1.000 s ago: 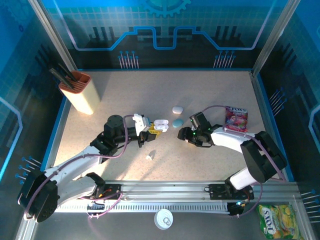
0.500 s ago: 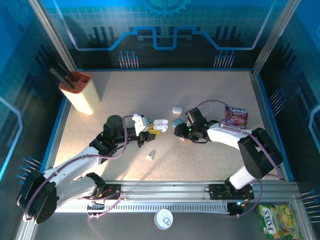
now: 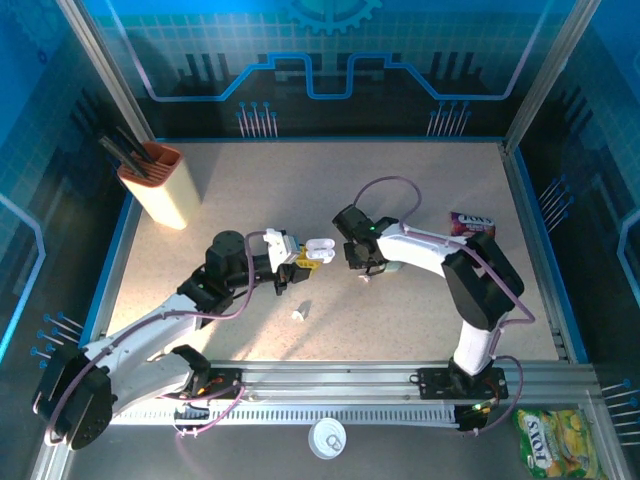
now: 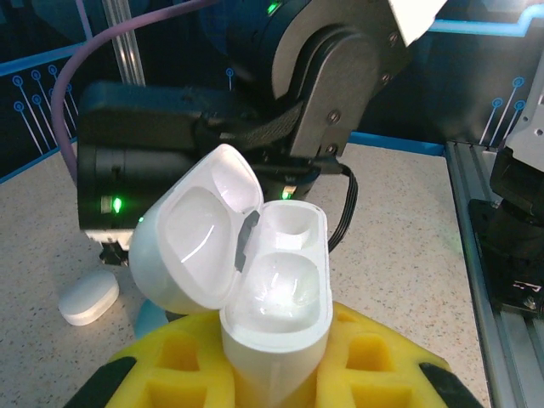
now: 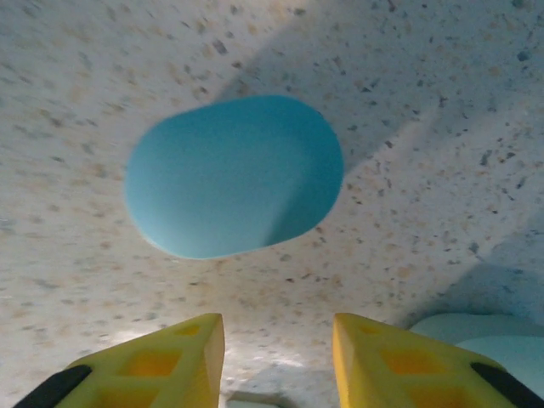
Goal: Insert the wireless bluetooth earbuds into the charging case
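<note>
The white charging case stands with its lid open and both wells empty, and my left gripper is shut on its lower body. From above, the charging case sits mid-table. My right gripper hovers just right of it, open, nothing between its yellow fingers. Beyond those fingers a blue pebble case lies on the table. One earbud, a tiny white piece, lies in front of the left gripper. Another small pale piece lies just below the right gripper.
A white pebble case lies beside the blue one. An orange-and-cream pen holder stands at the back left. A snack packet lies at the right. A pale rounded object edges into the right wrist view.
My right gripper has swung left toward the open charging case, now over the blue case, and its jaws have narrowed. The left gripper and the case have stayed put.
</note>
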Robot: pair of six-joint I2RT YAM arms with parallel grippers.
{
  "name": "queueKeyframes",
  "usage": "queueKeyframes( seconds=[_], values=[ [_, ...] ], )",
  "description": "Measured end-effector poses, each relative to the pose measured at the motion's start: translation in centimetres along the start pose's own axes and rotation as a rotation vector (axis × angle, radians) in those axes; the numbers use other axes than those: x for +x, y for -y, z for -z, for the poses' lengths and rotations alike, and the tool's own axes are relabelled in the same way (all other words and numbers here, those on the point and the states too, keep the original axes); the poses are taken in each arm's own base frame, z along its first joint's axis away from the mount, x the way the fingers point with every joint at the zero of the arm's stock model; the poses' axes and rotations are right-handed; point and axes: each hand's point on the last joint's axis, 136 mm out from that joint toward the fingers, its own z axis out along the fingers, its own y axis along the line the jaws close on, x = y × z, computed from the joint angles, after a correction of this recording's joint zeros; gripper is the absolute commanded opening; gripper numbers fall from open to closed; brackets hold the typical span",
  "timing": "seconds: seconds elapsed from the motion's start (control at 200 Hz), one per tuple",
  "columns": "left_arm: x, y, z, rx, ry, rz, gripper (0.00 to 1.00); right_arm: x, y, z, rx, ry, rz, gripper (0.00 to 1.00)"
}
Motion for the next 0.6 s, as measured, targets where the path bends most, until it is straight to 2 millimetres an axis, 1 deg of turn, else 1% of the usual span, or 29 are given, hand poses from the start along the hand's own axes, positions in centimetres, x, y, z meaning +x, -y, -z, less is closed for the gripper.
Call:
queueKeyframes(
  seconds=[0.1,0.155,0.235,0.315,0.6],
  values=[
    [0.1,0.0,0.0,-0.002,-0.005,0.001,0.15,0.6,0.1,-0.7,0.057,-0.025,0.053,0.4],
    [0.1,0.0,0.0,-0.002,-0.006,0.001,0.15,0.9,0.1,-0.9,0.079,-0.036,0.08,0.42],
    [0.1,0.0,0.0,-0.002,-0.005,0.001,0.15,1.3,-0.1,-1.1,0.112,-0.047,0.119,0.42],
    [0.1,0.0,0.0,-0.002,-0.005,0.0,0.15,1.4,-0.2,-0.9,0.135,-0.044,0.144,0.42],
    [0.1,0.0,0.0,-0.002,-0.005,0.001,0.15,3.1,-0.1,-0.2,0.189,-0.079,0.21,0.44]
  ],
)
